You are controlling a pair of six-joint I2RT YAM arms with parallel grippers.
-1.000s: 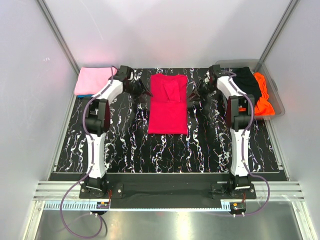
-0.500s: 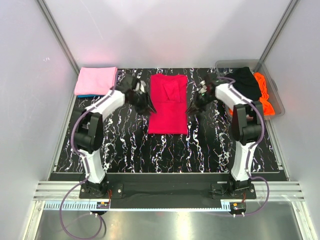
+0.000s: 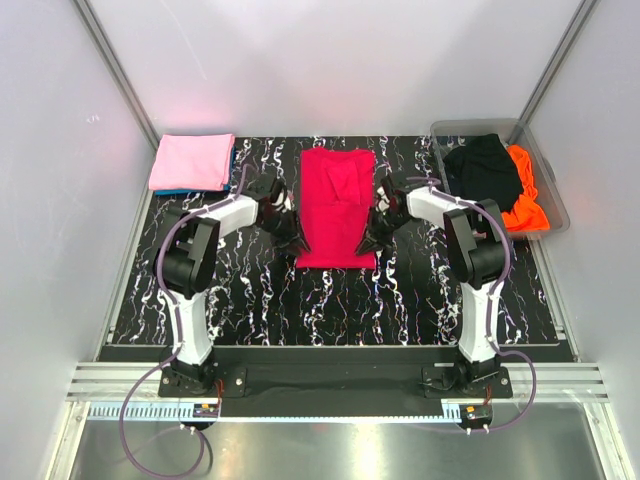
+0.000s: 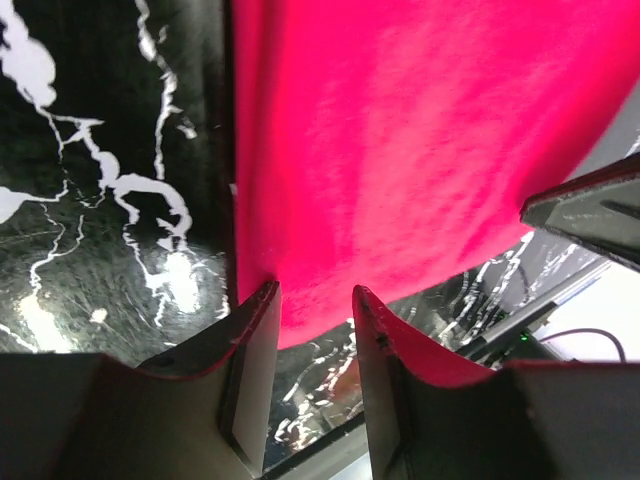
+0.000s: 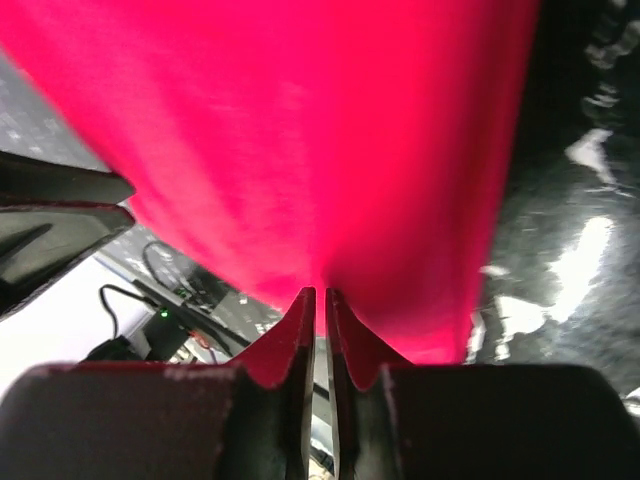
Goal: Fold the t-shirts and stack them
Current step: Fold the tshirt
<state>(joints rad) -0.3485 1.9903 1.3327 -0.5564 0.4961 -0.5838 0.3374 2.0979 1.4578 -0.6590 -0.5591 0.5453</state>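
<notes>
The crimson-red t-shirt (image 3: 336, 208) lies flat as a long folded strip in the middle of the black marbled mat. My left gripper (image 3: 293, 238) is at its near left corner. In the left wrist view the fingers (image 4: 255, 340) stand apart, with the shirt's hem (image 4: 400, 180) just at their tips. My right gripper (image 3: 368, 240) is at the near right corner. In the right wrist view its jaws are closed to a slit, empty above the smooth red cloth (image 5: 330, 150). A pink t-shirt (image 3: 192, 160) lies folded on a blue one (image 3: 168, 191) at the far left.
A clear plastic bin (image 3: 553, 190) at the far right holds a black t-shirt (image 3: 485, 170) and a bright orange one (image 3: 527, 200). White walls enclose the cell on three sides. The mat's near edge (image 3: 330, 345) runs in front of the arm bases.
Both grippers have moved from the shirt's far end down its sides to its near corners. The shirt itself has not shifted.
</notes>
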